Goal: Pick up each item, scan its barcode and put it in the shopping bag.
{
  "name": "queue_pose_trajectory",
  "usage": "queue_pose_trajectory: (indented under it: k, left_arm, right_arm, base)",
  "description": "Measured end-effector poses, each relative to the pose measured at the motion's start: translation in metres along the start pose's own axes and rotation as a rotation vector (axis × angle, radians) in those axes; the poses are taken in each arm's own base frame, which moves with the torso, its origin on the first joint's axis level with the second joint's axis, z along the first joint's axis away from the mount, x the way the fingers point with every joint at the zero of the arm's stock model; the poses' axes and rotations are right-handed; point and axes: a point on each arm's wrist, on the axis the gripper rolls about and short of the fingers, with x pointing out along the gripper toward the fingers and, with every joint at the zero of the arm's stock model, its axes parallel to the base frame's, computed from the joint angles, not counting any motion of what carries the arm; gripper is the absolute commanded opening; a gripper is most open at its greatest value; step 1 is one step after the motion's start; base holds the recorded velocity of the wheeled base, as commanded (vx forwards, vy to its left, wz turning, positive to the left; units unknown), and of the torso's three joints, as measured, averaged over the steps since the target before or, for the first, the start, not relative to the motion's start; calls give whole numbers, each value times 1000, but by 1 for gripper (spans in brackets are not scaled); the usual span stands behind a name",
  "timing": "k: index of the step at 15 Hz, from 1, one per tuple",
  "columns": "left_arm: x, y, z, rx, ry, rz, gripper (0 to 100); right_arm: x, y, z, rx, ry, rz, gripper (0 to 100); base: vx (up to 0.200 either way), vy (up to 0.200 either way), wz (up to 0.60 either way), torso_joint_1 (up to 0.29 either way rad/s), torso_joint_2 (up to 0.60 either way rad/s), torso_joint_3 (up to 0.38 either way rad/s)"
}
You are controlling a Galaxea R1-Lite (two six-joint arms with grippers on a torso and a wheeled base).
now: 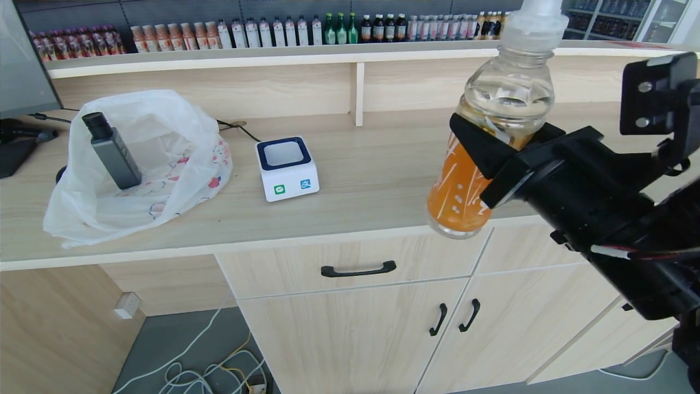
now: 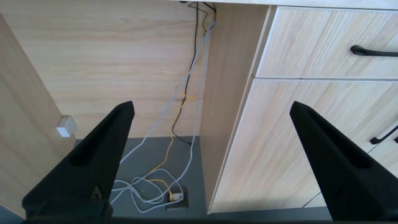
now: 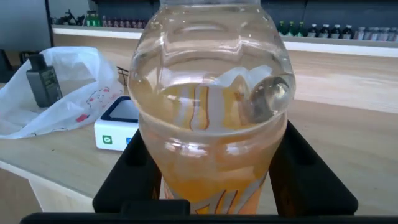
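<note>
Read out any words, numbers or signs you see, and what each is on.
No text reads clearly.
On the white scanner box: two small square signs, one green, one blue; no legible words.
On the orange drink bottle: white streaks and dots, no legible letters.
On the shopping bag: red print, too blurred.
On the shelf bottles: labels too small.

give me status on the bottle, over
Right pincer shut on bottle, aloft. Left pincer open, low by cabinets. Scanner sits between bottle and bag; grey item in bag.
</note>
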Motion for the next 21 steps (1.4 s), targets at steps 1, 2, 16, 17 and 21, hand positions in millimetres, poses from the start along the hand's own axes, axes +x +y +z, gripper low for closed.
queue_pose_trajectory:
  k: [1,2,16,17,21]
  left_arm:
    - [0,0,0,0,0,0,100]
    - [0,0,0,0,0,0,100]
    - [0,0,0,0,0,0,100]
    - [0,0,0,0,0,0,100]
    - [0,0,0,0,0,0,100]
  right_arm:
    - [-10,7,3,-26,-24,27,0]
    - [-17,12,4,-45,-30,50,0]
    - [-91,87,-3,-428,-85,473,0]
    - [-96,89,-4,-472,-108,515,0]
    - [-109,93,-4,-636,-191,561,0]
  base:
    - [0,0,0,0,0,0]
    - [0,0,0,0,0,0]
    - [0,0,0,0,0,0]
    - [0,0,0,0,0,0]
    - [0,0,0,0,0,0]
